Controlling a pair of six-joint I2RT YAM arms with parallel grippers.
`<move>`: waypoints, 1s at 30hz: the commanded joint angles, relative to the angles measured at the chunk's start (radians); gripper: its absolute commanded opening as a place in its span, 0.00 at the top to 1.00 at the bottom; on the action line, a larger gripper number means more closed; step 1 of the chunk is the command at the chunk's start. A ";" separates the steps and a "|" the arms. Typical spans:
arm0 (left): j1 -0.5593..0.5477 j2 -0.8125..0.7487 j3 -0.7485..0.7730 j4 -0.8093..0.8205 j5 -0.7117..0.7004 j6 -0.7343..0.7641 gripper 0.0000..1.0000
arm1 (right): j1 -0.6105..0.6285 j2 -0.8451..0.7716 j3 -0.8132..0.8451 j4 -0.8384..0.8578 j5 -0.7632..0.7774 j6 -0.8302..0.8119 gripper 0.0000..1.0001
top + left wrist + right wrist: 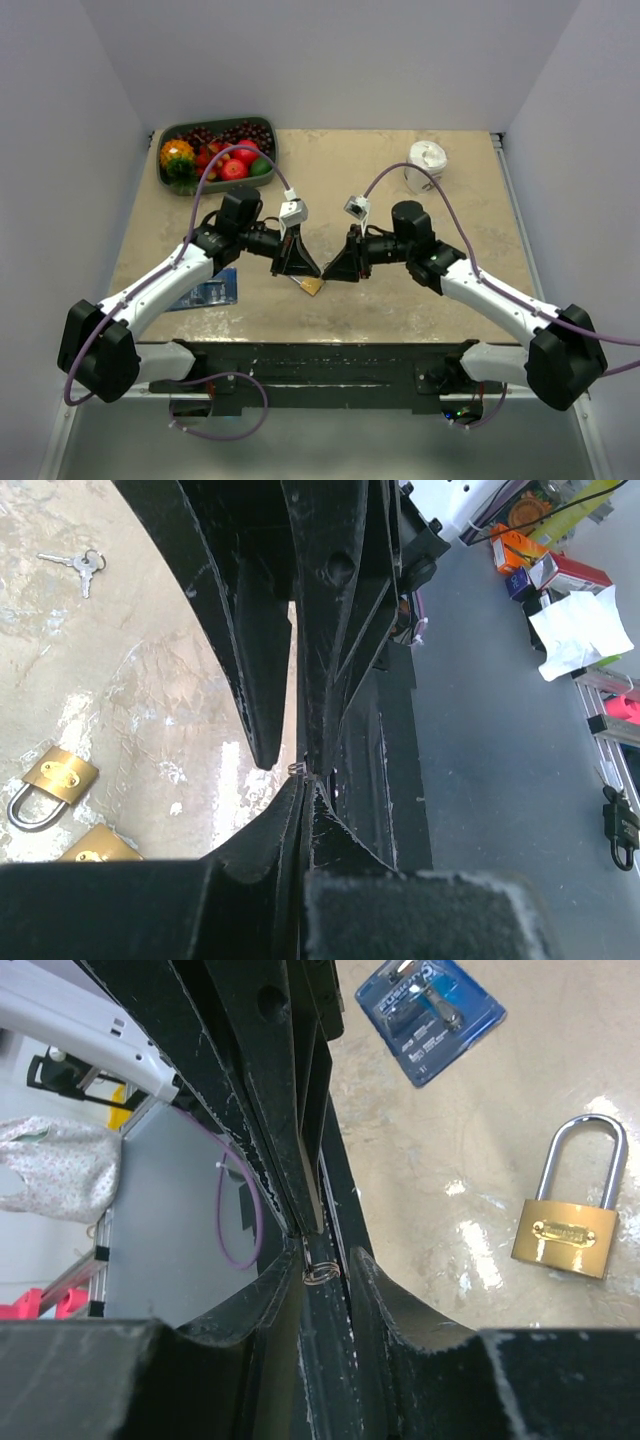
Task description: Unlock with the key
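My two grippers meet tip to tip over the middle of the table. My left gripper is shut, and a small silvery key ring sticks out at its tips. The key's blade is hidden between the fingers. My right gripper is slightly open, its fingers on either side of that ring. A brass padlock lies on the table just below the tips. The left wrist view shows two brass padlocks, the second one half hidden.
A spare pair of keys lies on the table. A blue blister pack lies near the left arm. A tray of fruit stands at the back left and a white roll at the back right.
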 commanded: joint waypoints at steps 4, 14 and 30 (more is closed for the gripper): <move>-0.007 0.006 0.034 0.013 0.025 0.013 1.00 | 0.022 0.007 0.039 -0.005 -0.052 -0.031 0.72; -0.007 0.007 0.033 0.019 0.008 0.012 1.00 | 0.043 0.021 0.065 -0.028 -0.055 -0.041 0.71; -0.007 0.007 0.026 0.031 0.000 0.013 1.00 | 0.059 0.035 0.073 -0.057 -0.012 -0.057 0.73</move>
